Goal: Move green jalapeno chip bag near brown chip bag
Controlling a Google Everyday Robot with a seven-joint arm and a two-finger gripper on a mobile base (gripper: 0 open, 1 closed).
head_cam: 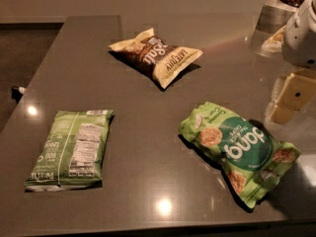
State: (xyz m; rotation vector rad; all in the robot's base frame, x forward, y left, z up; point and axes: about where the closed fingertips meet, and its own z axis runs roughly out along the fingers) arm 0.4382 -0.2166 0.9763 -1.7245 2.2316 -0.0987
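Note:
The green jalapeno chip bag (71, 148) lies flat at the front left of the dark table (148, 107), its white nutrition panel and back seam facing up. The brown chip bag (157, 56) lies crinkled at the back middle, with a dark brown centre and cream-yellow ends. My gripper (290, 98) hangs at the right edge of the view below the white arm (302, 33). It is above the table's right side, far from both bags, and holds nothing that I can see.
A larger bright-green "dang" bag (238, 149) lies at the front right, close to the gripper. Metallic containers (276, 14) stand at the back right. The table's left edge drops off to a dark floor (24, 48).

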